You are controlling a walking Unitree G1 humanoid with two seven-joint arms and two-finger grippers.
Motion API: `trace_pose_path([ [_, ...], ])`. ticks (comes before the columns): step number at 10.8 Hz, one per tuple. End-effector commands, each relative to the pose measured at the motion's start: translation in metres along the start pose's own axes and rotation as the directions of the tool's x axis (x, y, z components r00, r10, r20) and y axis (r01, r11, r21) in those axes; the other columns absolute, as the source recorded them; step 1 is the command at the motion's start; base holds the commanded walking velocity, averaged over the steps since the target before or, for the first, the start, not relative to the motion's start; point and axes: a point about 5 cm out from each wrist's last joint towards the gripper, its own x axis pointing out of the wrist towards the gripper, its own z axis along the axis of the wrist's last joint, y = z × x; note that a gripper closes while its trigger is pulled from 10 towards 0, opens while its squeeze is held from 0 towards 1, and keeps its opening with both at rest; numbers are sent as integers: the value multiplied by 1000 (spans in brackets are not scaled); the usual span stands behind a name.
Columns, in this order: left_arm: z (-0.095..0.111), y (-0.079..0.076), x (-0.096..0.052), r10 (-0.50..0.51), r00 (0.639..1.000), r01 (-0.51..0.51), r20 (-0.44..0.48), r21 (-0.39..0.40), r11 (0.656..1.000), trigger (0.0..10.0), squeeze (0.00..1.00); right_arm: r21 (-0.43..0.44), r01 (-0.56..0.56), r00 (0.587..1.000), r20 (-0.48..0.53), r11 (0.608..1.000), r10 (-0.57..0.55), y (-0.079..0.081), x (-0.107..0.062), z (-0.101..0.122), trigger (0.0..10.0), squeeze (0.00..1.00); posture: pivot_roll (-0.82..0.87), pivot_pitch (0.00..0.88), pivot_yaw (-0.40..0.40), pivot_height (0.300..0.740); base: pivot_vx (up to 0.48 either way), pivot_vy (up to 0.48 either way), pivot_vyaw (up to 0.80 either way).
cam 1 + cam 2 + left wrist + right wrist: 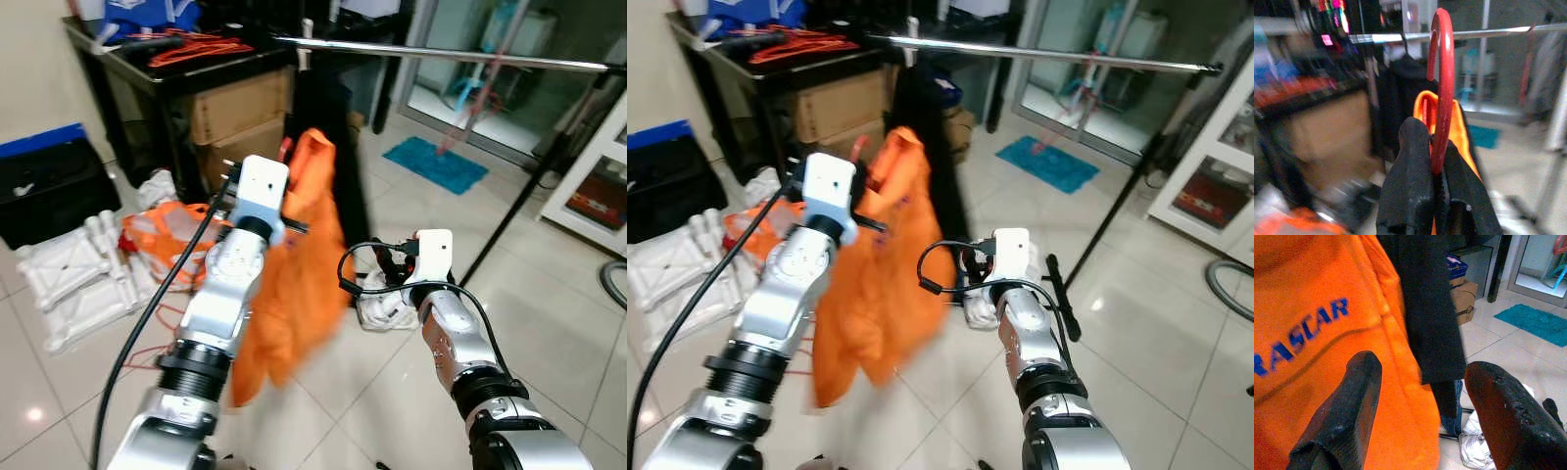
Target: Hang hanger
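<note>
- Left pincer [1437, 178] clamped tight on the stem of a red hanger [1442, 88], hook pointing up, below and short of the metal rail [441, 54].
- Orange shirt [294, 284] draped from the hanger, hanging just right of the raised left arm, blue lettering across the cloth in the right wrist view.
- Right pincer [1425, 416] spread wide and holding nothing, one finger [1347, 406] just before the orange cloth, lower than the left arm and right of the shirt.
- Rail running left to right across the far side of the scene, a dark garment [926, 127] already hanging from it behind the orange shirt.
- Black stand leg [519, 211] slanting down to the tiled floor [558, 304] on the right.
- Dark surface [211, 61] at far left, strewn with a tangle of red hangers [196, 47], cardboard boxes [240, 122] stacked beneath.
- White plastic rack parts on the floor at left, teal mat [436, 162] far beyond the rail.
</note>
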Motion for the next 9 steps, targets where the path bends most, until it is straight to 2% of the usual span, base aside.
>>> trace_pose_path([
  [1, 3, -17, 4, -68, 998, 68, 1, -85, 994, 10000, 0, 4, 7, 1000, -11, 1000, -7, -3, -1, -2, 10000, 0, 70, 0, -43, 740, 0, 0, 0],
  [2, 0, -22, 10, -81, 997, 79, -10, -94, 992, 10000, 0, 3, 8, 1000, -14, 1000, -8, -3, -1, -2, 10000, 0, 69, 0, -44, 740, 0, 0, 0],
  [4, 5, -25, 30, -97, 995, 97, -9, -63, 993, 10000, 0, -2, 8, 1000, -12, 1000, -8, -2, 0, -1, 10000, 0, 58, 0, -39, 740, 0, 0, 0],
  [5, 10, -24, 36, -103, 995, 103, 0, -38, 994, 10000, 0, -6, 10, 1000, -7, 1000, -10, -2, 0, 0, 10000, 0, 54, 0, -37, 740, 0, 0, 0],
  [7, 15, -22, 40, -111, 993, 109, 38, 53, 993, 10000, 0, -10, 18, 1000, 0, 1000, -18, -3, -1, -1, 10000, 0, 35, 0, -22, 740, 0, 0, 0],
  [9, 15, -20, 41, -106, 993, 100, 49, 108, 989, 10000, 0, -9, 21, 1000, -2, 1000, -21, -3, -2, -2, 10000, 0, 34, 0, -20, 740, 469, 0, 0],
])
